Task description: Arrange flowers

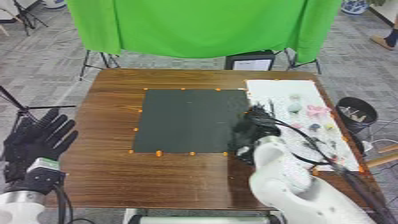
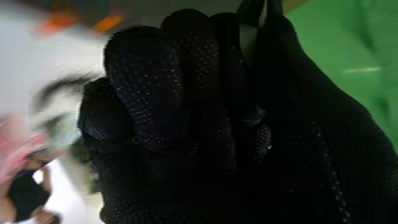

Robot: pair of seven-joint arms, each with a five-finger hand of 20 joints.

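My left hand (image 1: 37, 142) is at the table's left edge in the head view, open with straight fingers. My right hand (image 1: 252, 131) is over the right edge of the dark mat (image 1: 187, 122), beside the white board (image 1: 271, 90). Thin dark spikes stand out past it; whether it holds anything is unclear. On the board lie a pink flower (image 1: 317, 110), a pale green piece (image 1: 295, 107) and several small pieces, partly behind the right arm. The right wrist view shows my right hand (image 2: 195, 135) with a blurred pink piece (image 2: 13, 145) beyond it.
Orange markers line the mat and board on the brown table (image 1: 107, 125). A black bin (image 1: 357, 112) stands off the table's right edge. Black cables run along the right arm over the board. A green cloth (image 1: 204, 27) hangs behind the table.
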